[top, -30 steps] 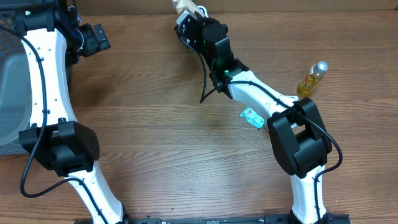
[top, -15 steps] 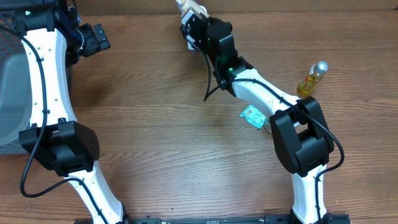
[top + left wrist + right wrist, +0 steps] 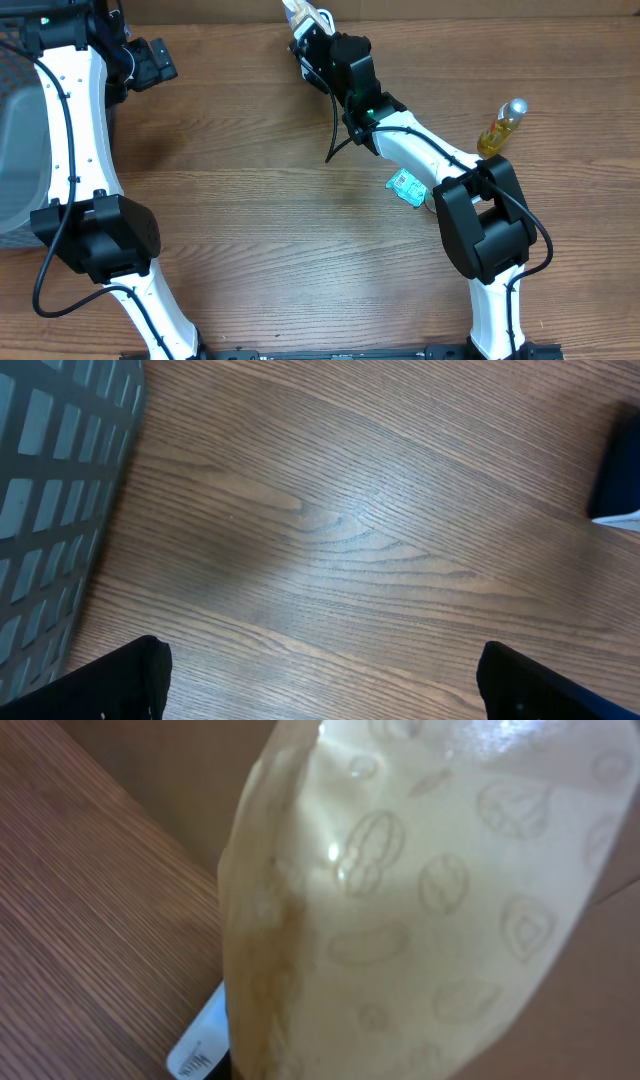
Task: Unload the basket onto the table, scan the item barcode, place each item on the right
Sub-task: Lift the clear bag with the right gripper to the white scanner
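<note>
So it's a brown wood-grain table (image 3: pixel 260 220), with a gray lattice-walled basket (image 3: pixel 15 150) parked at the left edge. Over on the right there's a small bottle (image 3: pixel 500 128) of yellow liquid with a silver cap. A little teal packet (image 3: pixel 405 187) lies flat nearby, not touching the bottle.

A tan pouch (image 3: pixel 400 920) printed with bean outlines, a brown wood-grain table (image 3: pixel 250 230), a yellow bottle (image 3: pixel 495 135), a teal packet (image 3: pixel 406 187).
</note>
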Controlling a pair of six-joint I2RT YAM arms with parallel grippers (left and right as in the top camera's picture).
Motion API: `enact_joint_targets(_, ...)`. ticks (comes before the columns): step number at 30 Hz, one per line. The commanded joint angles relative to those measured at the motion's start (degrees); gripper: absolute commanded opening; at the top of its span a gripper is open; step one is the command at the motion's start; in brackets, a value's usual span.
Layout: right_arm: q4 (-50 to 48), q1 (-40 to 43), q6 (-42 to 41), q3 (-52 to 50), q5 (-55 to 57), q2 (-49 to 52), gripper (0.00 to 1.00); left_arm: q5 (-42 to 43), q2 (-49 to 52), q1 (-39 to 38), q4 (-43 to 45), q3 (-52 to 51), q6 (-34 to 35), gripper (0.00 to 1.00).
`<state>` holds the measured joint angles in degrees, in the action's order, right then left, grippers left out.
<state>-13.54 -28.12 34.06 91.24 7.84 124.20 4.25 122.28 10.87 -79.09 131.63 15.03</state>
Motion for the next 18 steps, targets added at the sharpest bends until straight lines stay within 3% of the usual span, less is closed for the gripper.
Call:
enact_joint_targets(1,-0.7,0.4,-3.0,1.4,-1.4,0.1,0.04,0.0,-0.1,-0.6,0.0,0.8,0.0,0.99)
enact_joint_targets(6,-2.6,0.5,-3.2,1.4,1.1,-3.4,0.04,0.0,-0.1,-0.5,0.0,0.8,0.0,1.0)
enact_joint_targets(11,-0.9,0.6,-12.1,1.4,1.0,-9.9,0.04,0.0,-0.1,-0.6,0.0,0.8,0.0,0.99)
enact_joint_targets(18,16.2,1.2,-29.6,1.4,-5.0,-18.1,0.04,0.0,-0.1,-0.5,0.0,0.8,0.0,1.0)
